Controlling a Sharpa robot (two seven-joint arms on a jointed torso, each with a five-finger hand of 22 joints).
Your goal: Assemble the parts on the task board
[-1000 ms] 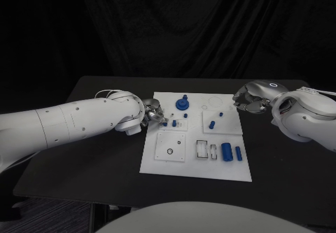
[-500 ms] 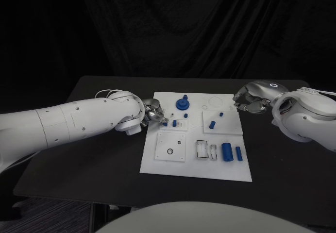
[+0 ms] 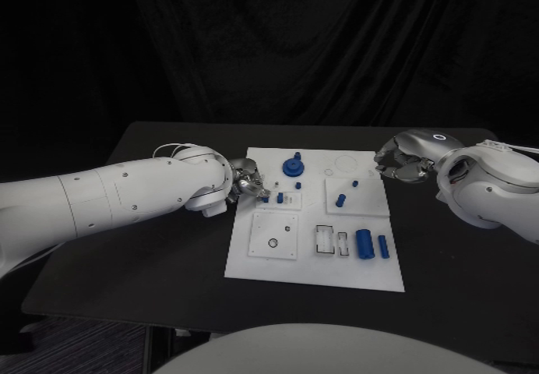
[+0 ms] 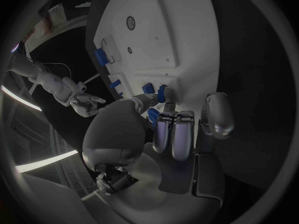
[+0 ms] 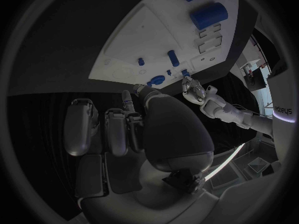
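We see the white task board [image 3: 317, 265] lying in the middle of the black surface [image 3: 146, 257]. Our left hand [image 3: 248, 186] sits at the board's left edge, pinching a small blue part [image 4: 153, 116] between thumb and fingers. Our right hand [image 3: 401, 165] hangs just off the board's far right corner, fingers curled in, holding nothing.

My head camera looks down from above on the task board [image 3: 315, 216] at mid-table. My left wrist camera sits close behind the left hand [image 4: 163, 134], facing the board; the right wrist camera likewise behind the right hand [image 5: 134, 129]. All three share the board
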